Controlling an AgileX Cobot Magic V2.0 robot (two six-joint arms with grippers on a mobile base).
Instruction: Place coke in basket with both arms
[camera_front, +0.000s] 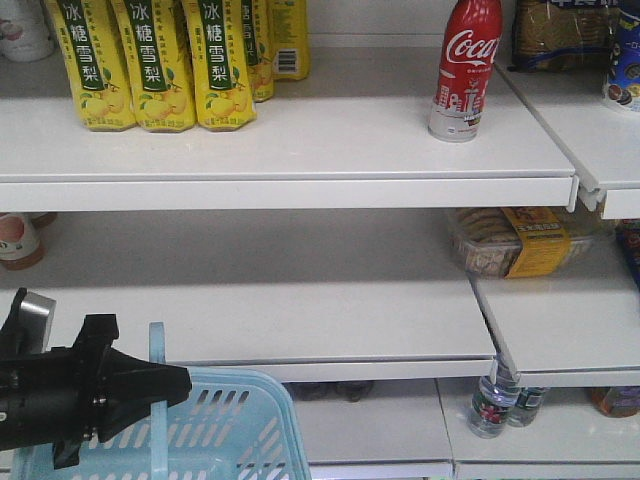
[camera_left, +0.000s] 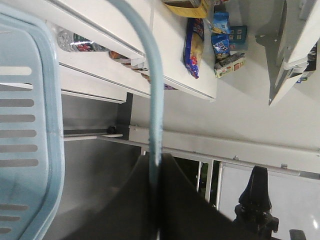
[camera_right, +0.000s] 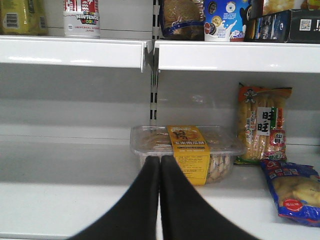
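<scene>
The coke, a slim red bottle with white script, stands upright on the top shelf at the right. Only its silver-white base band shows at the top left of the right wrist view. The light-blue basket hangs at the lower left, below the middle shelf. My left gripper is shut on its upright swing handle. In the left wrist view the handle runs straight into the closed jaws of the left gripper. My right gripper is shut with nothing in it, level with the middle shelf.
Yellow pear-drink cartons fill the top shelf's left. A clear biscuit box with a yellow label lies just ahead of the right gripper, with snack bags to its right. Water bottles stand on the lowest shelf. White shelf edges jut forward.
</scene>
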